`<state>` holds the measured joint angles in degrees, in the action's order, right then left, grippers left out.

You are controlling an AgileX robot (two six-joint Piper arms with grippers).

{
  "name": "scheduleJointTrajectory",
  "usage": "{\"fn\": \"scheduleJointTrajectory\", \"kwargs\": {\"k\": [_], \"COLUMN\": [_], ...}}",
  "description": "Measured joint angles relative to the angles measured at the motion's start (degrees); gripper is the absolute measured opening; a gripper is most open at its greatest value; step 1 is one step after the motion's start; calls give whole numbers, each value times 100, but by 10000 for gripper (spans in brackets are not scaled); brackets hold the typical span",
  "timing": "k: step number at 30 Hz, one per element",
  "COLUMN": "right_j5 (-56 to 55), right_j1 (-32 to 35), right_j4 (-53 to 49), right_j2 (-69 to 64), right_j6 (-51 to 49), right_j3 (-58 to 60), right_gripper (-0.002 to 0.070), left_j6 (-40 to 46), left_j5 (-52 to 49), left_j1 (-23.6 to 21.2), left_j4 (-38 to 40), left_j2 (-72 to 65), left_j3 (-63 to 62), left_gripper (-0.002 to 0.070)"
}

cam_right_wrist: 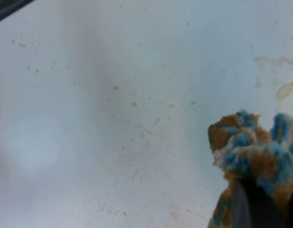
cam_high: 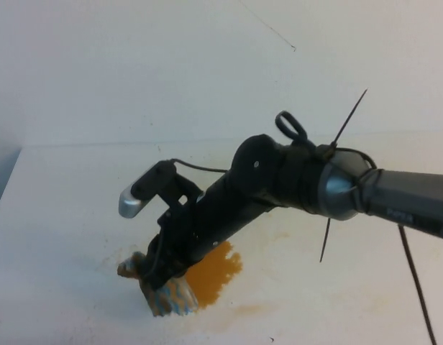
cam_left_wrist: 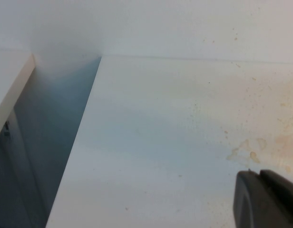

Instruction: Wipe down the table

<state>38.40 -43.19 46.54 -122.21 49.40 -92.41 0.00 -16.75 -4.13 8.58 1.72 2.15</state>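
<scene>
Cloth (cam_high: 171,298) in right end effector (cam_high: 155,280), by spill (cam_high: 218,269) (left one (cam_left_wrist: 268,202): wrist-view)

White tabletop (cam_high: 63,201) open on robot's left and far side, black right arm (cam_high: 279,180) slanting across the middle, right gripper (cam_high: 158,277) clamped on crumpled blue-and-orange cloth (cam_high: 175,298) near the front, left gripper (cam_left_wrist: 265,199) over speckled tabletop.

Bright, even, diffuse light; soft faint shadows; right wrist view blurred, washed out

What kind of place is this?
Likely a lab test bench: bare white table against a plain wall, orange spill. Right gripper grips a cloth at the spill; left gripper sits low over the table.
</scene>
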Motion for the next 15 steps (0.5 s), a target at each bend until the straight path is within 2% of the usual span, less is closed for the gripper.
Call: {"fn": "scheduleJointTrajectory", "kwargs": {"k": [9, 15], "right_j5": [96, -338], "right_j1": [-67, -12], "right_j4": [25, -1036], "right_j2": [-904, -1182], "right_j6": [-26, -789], "right_j3": [-305, -899], "right_gripper": [35, 35], "left_j6": [0, 0], "left_j5": [0, 0], "left_j1": [0, 0], "left_j4": [0, 0], "left_j2": [0, 0], "left_j3": [0, 0], "left_gripper": [0, 0]}}
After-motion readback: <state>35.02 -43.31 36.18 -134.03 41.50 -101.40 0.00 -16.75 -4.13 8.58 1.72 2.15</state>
